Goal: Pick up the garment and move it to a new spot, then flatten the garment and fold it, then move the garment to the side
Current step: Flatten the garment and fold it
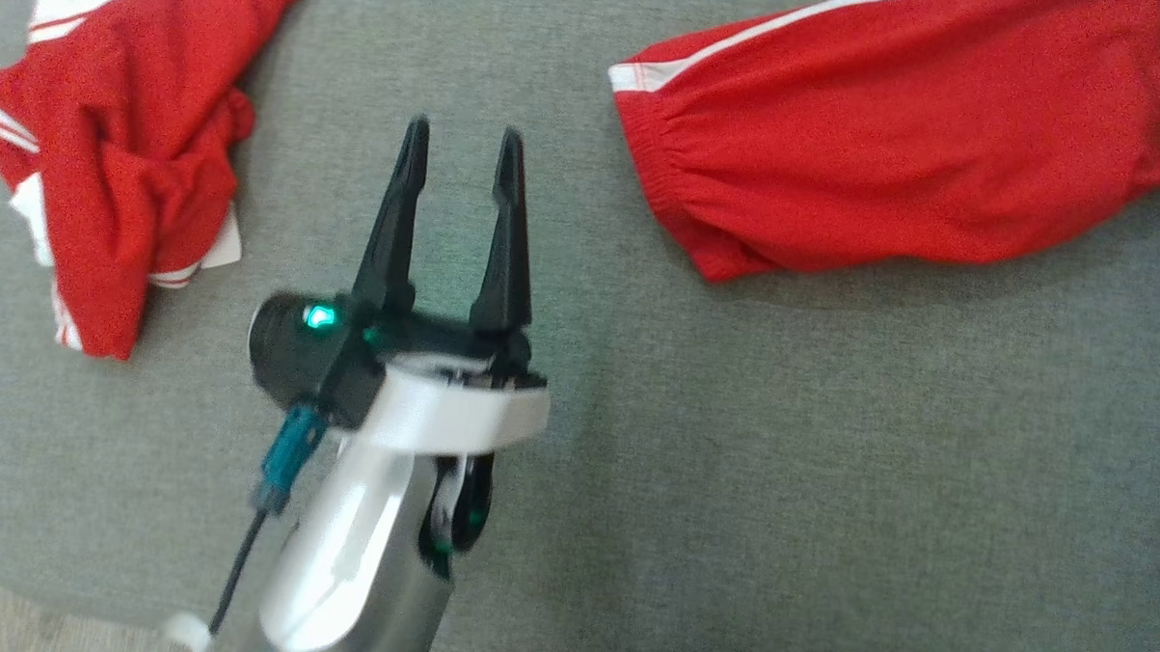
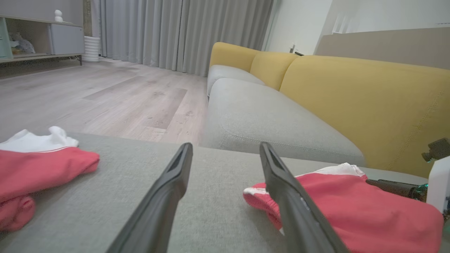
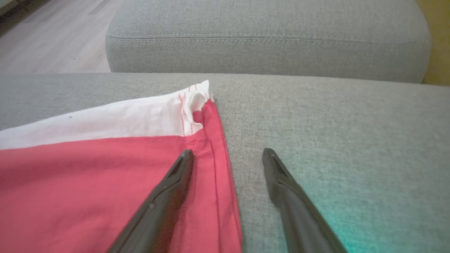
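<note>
While the left gripper [image 1: 464, 129] is hovering, fingers apart, over the grey cushion [image 1: 739, 456], the red garment [image 1: 902, 151] is lying flat on the right, the right gripper [image 3: 227, 151] is straddling its hem with fingers spread, and a crumpled red bundle [image 1: 121, 168] is lying far left.

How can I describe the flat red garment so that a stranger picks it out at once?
Start at the wide grey cushion in front of the robot. On its right side lies the flat red garment, with a white stripe and a gathered elastic edge. Unlike the crumpled red garment on the left, it lies spread out, without bunched folds.
</note>
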Motion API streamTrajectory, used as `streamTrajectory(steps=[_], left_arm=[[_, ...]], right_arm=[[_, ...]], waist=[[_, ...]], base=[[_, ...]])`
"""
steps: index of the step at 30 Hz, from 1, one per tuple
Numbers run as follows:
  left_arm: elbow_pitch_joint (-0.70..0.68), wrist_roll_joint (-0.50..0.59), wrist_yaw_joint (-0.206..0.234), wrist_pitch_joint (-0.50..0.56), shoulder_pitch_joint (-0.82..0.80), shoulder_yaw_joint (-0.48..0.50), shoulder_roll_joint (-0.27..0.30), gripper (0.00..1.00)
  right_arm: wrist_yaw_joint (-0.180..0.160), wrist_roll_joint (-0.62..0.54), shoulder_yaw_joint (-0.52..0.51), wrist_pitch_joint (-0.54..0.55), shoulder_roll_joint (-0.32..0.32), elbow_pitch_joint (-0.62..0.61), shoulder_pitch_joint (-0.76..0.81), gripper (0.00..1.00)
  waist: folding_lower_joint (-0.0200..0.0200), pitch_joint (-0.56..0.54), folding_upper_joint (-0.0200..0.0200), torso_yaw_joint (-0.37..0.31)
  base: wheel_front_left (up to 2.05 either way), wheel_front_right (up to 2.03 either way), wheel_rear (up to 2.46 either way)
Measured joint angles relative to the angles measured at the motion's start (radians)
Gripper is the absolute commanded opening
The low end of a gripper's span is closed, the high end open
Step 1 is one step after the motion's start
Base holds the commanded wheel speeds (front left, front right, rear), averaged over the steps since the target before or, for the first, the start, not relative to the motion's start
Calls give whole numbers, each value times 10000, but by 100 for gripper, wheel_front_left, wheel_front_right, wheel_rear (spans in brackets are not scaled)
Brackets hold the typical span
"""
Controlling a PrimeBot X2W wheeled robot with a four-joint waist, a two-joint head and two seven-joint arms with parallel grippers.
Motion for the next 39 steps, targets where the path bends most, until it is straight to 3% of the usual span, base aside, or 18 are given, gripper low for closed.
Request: streamTrajectory(steps=[1, 2, 3, 9, 16, 27, 32, 39], left_arm=[[0, 0, 0, 0, 0, 0, 0, 100], [-67, 94, -2, 0, 221, 59, 2, 100], [-144, 184, 2, 0, 434, 117, 4, 100], [-495, 456, 92, 0, 1282, 581, 15, 100], [-593, 920, -17, 0, 1681, 922, 38, 100], [-546, 1162, -293, 0, 1711, 1064, 46, 100], [-407, 1162, -366, 0, 1707, 1057, 48, 100], [-198, 1149, -364, 0, 1708, 1012, 48, 100]], right_arm=[[0, 0, 0, 0, 0, 0, 0, 46], [0, 234, -6, 209, -10, 19, 11, 11], [0, 443, 0, 353, -12, 8, 58, 0], [0, 1135, -10, 205, 107, -190, 797, 0], [0, 1216, -127, -520, 171, -159, 1342, 0], [0, 656, -851, -1005, -1060, -410, 1655, 0], [0, 426, -936, -767, -792, -1076, 1562, 0], [0, 443, -1225, 12, 178, -3003, 1375, 0]], waist=[[0, 0, 0, 0], [0, -62, 0, 48], [1, -129, 0, 88], [1, -591, 0, 50], [2, -1018, 0, -659], [1, -1231, 0, -1928], [3, -1181, 0, -2179], [3, -1464, 0, -2175]], base=[[0, 0, 0], [0, 0, 0], [0, 0, 0], [0, 0, 0], [0, 0, 0], [0, 0, 0], [0, 0, 0], [0, 0, 0]])
